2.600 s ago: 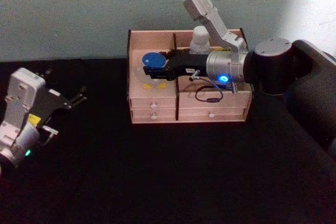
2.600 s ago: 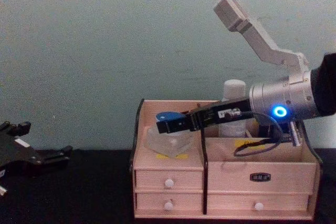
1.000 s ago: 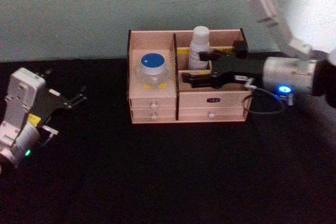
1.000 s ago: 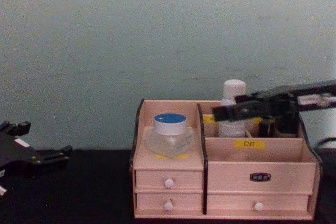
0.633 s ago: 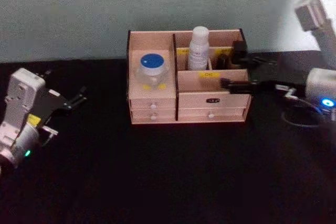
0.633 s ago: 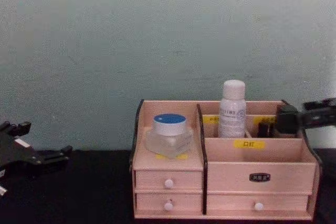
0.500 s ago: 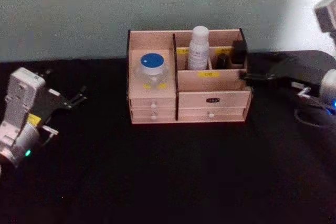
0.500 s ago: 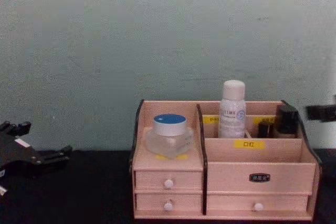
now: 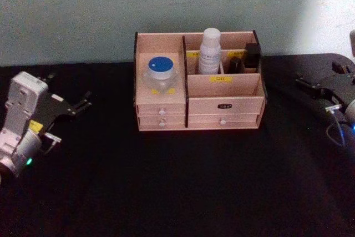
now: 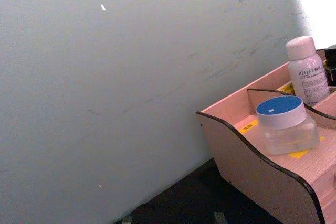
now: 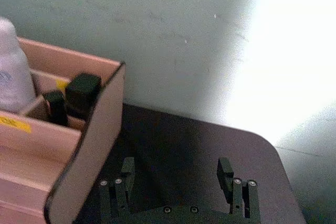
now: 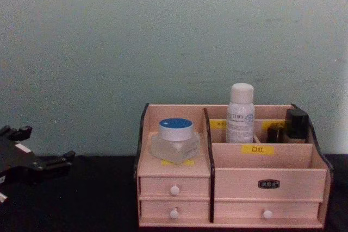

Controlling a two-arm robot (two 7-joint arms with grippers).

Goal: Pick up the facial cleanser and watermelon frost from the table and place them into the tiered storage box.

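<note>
- Nearest, the left gripper [image 9: 83,104] rests low at the left over the black counter [image 9: 183,181], jaws spread, empty.
- Opposite, the right gripper [image 11: 178,179] sits right of the tiered storage box [image 9: 222,116], jaws apart, empty.
- Farther back, its left compartment holds a blue-lidded jar [image 9: 160,73]; the rear one holds a white bottle [image 9: 210,51], upright.

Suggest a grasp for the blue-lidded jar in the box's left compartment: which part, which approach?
Grip the blue-lidded jar by its round lid, jaws coming straight down. It stands upright in the tiered storage box, whose walls rise on the left, right and behind, so a side approach looks blocked; the top is open.
</note>
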